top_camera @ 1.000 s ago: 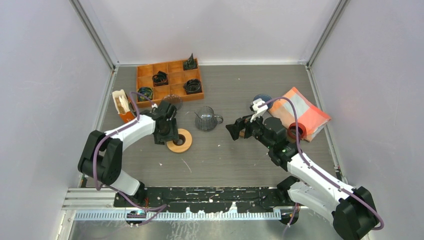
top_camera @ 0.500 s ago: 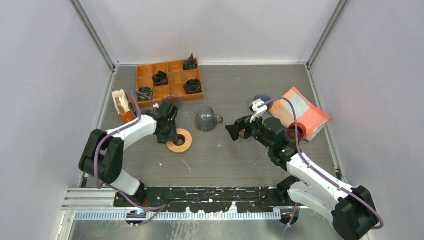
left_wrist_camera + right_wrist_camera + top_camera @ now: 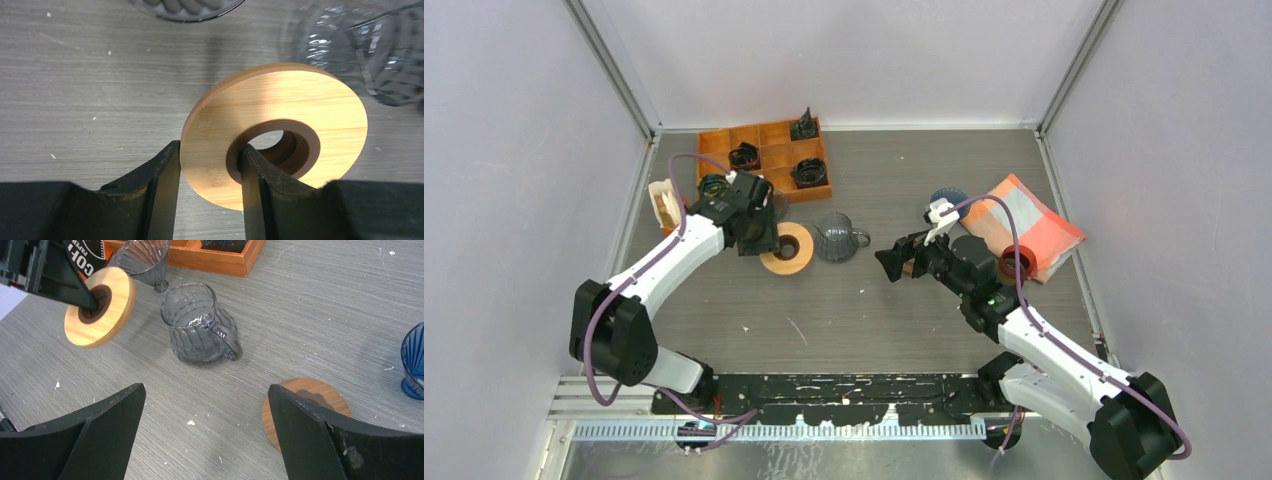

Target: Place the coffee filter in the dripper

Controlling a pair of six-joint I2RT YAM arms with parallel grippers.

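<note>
My left gripper (image 3: pixel 762 240) (image 3: pixel 210 147) is shut on a wooden ring (image 3: pixel 788 248) (image 3: pixel 280 135), one finger through its hole and one on its outer edge. The ring hangs tilted above the table, just left of the glass server (image 3: pixel 836 238) (image 3: pixel 199 330). A clear glass dripper (image 3: pixel 142 257) stands behind the ring by the tray. A pack of paper coffee filters (image 3: pixel 667 205) stands at the far left. My right gripper (image 3: pixel 900 259) (image 3: pixel 206 390) is open and empty, right of the server, above a flat wooden disc (image 3: pixel 307 407).
An orange compartment tray (image 3: pixel 714 150) with dark parts sits at the back left. A blue dripper (image 3: pixel 946 199) (image 3: pixel 414 365), an orange and white bag (image 3: pixel 1029 225) and a red roll (image 3: pixel 1014 263) lie at the right.
My left gripper has lifted the wooden ring off the table and carried it toward the back, beside the glass server. The right arm has not moved.
</note>
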